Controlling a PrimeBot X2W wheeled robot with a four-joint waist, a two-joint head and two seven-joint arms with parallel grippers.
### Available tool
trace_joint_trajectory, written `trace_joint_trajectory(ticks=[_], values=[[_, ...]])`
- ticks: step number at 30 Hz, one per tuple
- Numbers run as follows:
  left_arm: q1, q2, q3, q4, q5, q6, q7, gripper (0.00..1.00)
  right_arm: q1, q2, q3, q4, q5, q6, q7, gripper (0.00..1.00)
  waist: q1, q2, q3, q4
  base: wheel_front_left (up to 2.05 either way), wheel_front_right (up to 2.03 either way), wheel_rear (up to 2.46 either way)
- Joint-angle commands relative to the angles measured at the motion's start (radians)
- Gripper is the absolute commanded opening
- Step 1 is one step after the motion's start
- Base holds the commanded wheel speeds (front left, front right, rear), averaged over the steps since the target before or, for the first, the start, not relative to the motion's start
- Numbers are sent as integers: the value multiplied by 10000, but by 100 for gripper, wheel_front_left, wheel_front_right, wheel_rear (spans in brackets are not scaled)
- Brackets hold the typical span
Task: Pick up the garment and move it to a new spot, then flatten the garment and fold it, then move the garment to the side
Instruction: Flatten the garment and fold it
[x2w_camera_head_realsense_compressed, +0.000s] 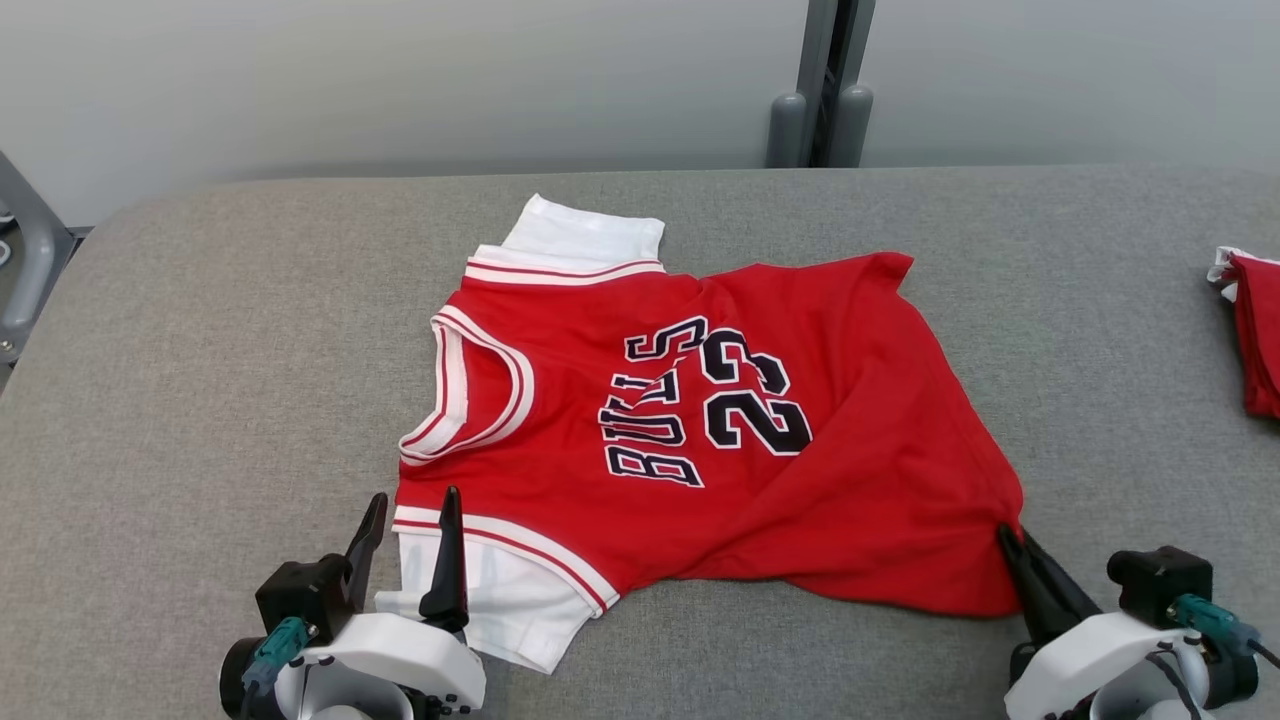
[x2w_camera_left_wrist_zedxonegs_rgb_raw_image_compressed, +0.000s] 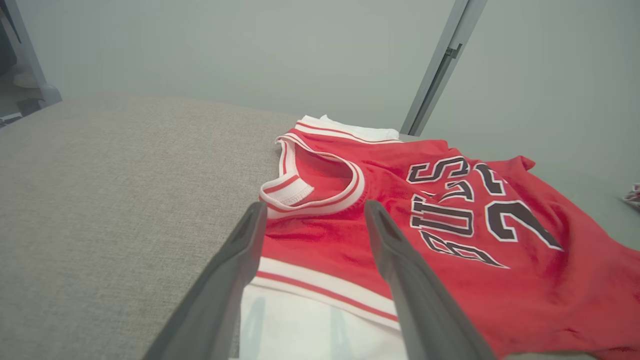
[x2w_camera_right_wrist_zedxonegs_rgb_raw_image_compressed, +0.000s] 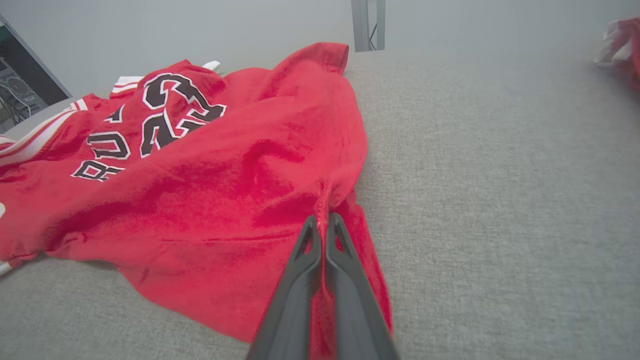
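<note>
One red basketball jersey (x2w_camera_head_realsense_compressed: 700, 420) is lying roughly mid-table on the grey fabric-covered table (x2w_camera_head_realsense_compressed: 200, 350), front side up. You can read it fine: "BULLS" (x2w_camera_head_realsense_compressed: 655, 415) in black letters with white outlines, and a big "23" (x2w_camera_head_realsense_compressed: 755, 395) done the same way on the hem side of it. From the head camera the print runs sideways, since the neck hole (x2w_camera_head_realsense_compressed: 470, 390) points to the robot's left and the hem to its right. Neck and armholes have white-and-red striped trim, with a far white sleeve (x2w_camera_head_realsense_compressed: 585, 235) poking out at the back and a near white sleeve (x2w_camera_head_realsense_compressed: 500, 600) at the front edge. It's not flat, with plenty of rumples across the lower half. The right gripper (x2w_camera_head_realsense_compressed: 1005, 530) comes in low from the near right, fingers pressed together and pinching the red fabric at the near hem corner. In the right wrist view the cloth puckers into a little ridge running right up to the tips. The left gripper (x2w_camera_head_realsense_compressed: 415, 495) is at the near left with its two dark fingers spread wide and pointing away from the robot. It straddles the striped trim where the shoulder meets the near white sleeve and holds nothing; can't tell if the tips actually touch the cloth. Off at the table's right edge, well apart, sits another red-and-white bundle of cloth (x2w_camera_head_realsense_compressed: 1250, 330), and a grey post (x2w_camera_head_realsense_compressed: 825, 90) stands against the pale wall behind.
</note>
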Motion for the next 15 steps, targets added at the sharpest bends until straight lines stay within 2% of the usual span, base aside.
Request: trace_joint_trajectory(ticks=[1,10,15], values=[[-37,45,31,14,-14,31,-39,100,-81,-69,-57,-82,-64,-4,-98,0,0,-1,-20,-8,0,0,0],[193,46,238,222,137,7,-38,100,475,-35,-275,-981,-242,-5,-176,0,0,-1,-245,-60,0,0,0],[417,86,396,826,158,63,-38,100,813,94,-346,-1185,-233,-5,-55,0,0,-1,-379,-64,0,0,0]])
